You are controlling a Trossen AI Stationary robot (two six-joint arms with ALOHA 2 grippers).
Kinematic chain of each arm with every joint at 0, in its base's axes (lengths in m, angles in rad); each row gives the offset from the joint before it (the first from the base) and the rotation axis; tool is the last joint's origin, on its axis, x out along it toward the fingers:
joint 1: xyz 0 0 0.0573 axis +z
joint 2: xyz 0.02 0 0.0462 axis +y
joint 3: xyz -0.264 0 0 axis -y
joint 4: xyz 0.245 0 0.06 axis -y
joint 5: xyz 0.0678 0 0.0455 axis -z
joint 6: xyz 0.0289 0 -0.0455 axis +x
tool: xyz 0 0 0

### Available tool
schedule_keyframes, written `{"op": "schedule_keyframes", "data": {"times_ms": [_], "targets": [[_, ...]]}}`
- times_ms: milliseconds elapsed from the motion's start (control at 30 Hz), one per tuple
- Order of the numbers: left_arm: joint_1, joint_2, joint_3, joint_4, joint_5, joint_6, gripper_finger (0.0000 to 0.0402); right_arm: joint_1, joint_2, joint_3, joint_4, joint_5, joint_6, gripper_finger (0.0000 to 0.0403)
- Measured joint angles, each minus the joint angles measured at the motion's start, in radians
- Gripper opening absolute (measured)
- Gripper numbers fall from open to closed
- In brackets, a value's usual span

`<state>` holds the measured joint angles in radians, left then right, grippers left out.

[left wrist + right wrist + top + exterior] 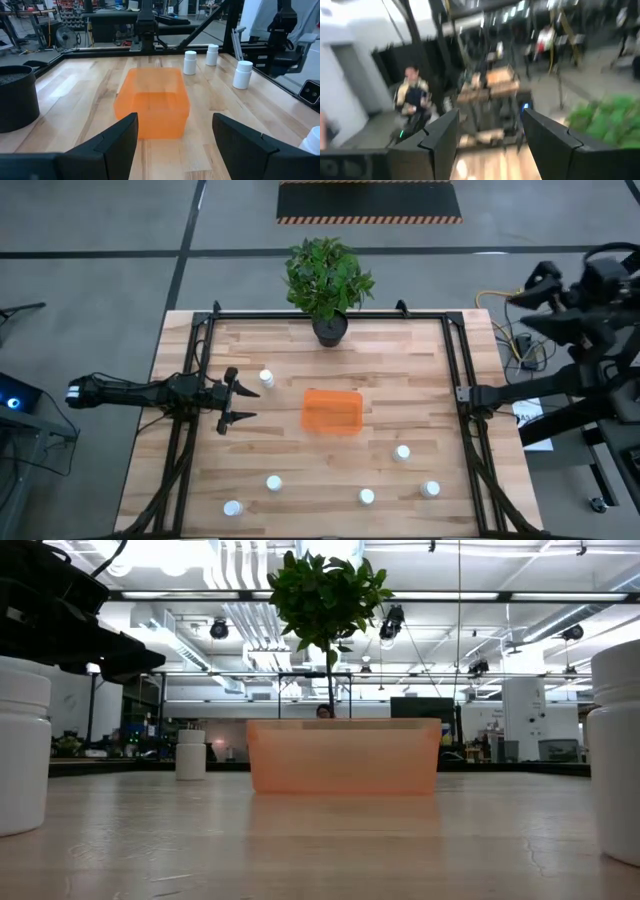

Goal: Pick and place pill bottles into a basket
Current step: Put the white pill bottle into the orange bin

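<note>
- The left gripper [243, 400] hovers over the left side of the wooden table [420, 390], its two dark fingers spread apart with nothing between them.
- Straight ahead of that claw, a short way off, sits the orange basket [333, 411], near the table's middle. No bottle shows inside it.
- One white pill bottle [266, 379] stands just beside the claw's fingertips, toward the far edge of the table, not touching them.
- Five more pill bottles stand apart from the claw along the near half of the table: two [274, 483] [232, 508] on the claw's own side, three [402, 452] [430, 489] [367, 497] beyond the basket.
- A potted plant [327, 285] in a black pot stands at the far edge, well apart from the claw.
- The right gripper [490, 135] is off the table's right side, fingers parted and holding nothing, facing the room, where a blurred person [412, 100] shows.
</note>
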<state>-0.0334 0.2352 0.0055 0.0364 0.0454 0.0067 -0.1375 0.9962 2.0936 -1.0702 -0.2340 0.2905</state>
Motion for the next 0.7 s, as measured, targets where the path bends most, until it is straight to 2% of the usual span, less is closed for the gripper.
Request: {"op": "schedule_keyframes", "data": {"times_ms": [233, 400, 533, 700], "targets": [[0.001, 0.000, 0.000, 0.000, 0.000, 0.000, 0.0238, 0.000, 0.169, 0.175, -0.307, -0.144, 0.009, 0.0208], [0.001, 0.000, 0.000, 0.000, 0.000, 0.000, 0.0238, 0.000, 0.255, 0.245, -0.507, -0.269, 0.051, 0.0208], [0.001, 0.000, 0.000, 0.000, 0.000, 0.000, 0.0238, 0.018, 0.283, 0.242, -0.487, -0.368, 0.151, 0.0208], [0.000, 0.000, 0.000, 0.000, 0.000, 0.000, 0.0238, 0.106, 0.306, 0.228, -0.498, -0.461, 0.327, 0.0208]]}}
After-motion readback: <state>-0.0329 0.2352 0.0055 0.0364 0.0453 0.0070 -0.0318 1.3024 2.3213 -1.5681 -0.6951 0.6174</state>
